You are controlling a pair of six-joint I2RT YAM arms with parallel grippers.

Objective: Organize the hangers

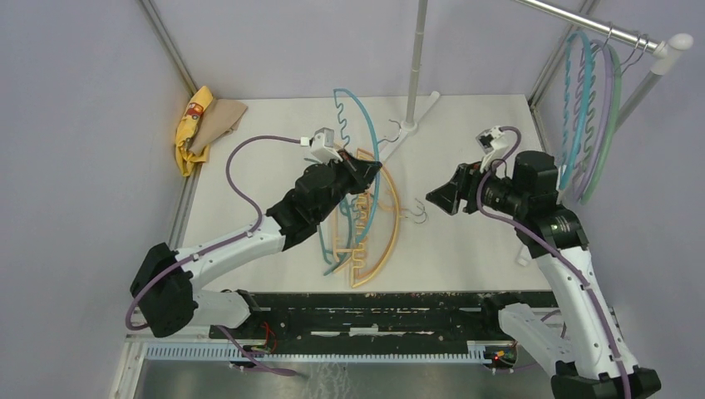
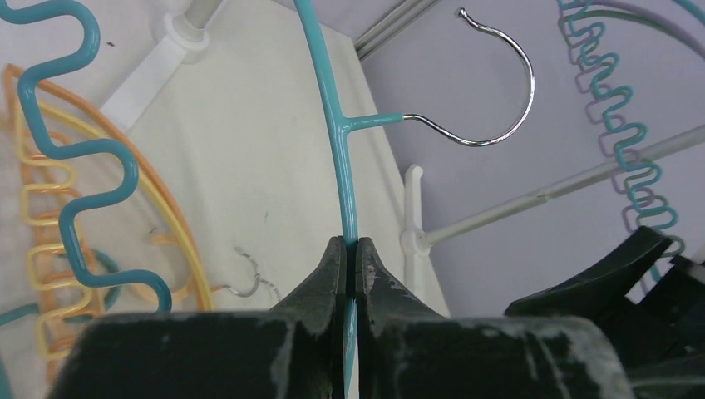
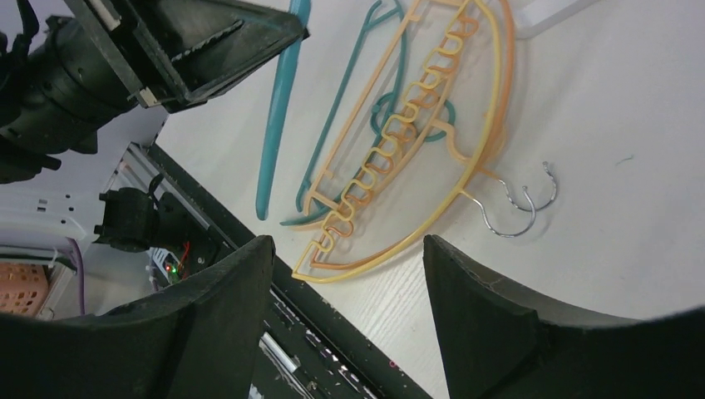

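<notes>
skipping the cloth (image 1: pixel 204 125) bunched in the far left corner of the desk (image 1: pixel 465 125), no part of this job. gripping a teal hanger (image 1: pixel 363 106) with the left fingers (image 2: pixel 328 274), clenched hard on the thin curved rim near the neck, and holding it up above the desk with the hook (image 2: pixel 530 83) sticking out to the side. leaving the pile (image 1: pixel 359 241) flat on the desk under and just right of that arm: tan-orange and teal hangers overlapping, hooks lying together on the right side. hovering further right with the right fingers (image 3: pixel 224 307) spread wide and grasping nothing, aimed back toward the lifted hanger and the pile, touching neither. hanging already from the rail (image 1: pixel 582 18) at the far right: hung hangers (image 1: pixel 590 116) in teal, lilac and pale green.

judging from this, working through the middle of the job: picking one hanger out of the pile and, likely, passing it across for hanging. calling next for bringing the teal rim or neck between the spread right fingers, closing them there before loosening the left ones, and keeping the hook free and turned so as to drop over the rail. watching for slip or twist on so thin a rim, and for snagging the wavy edge on the pile below.
</notes>
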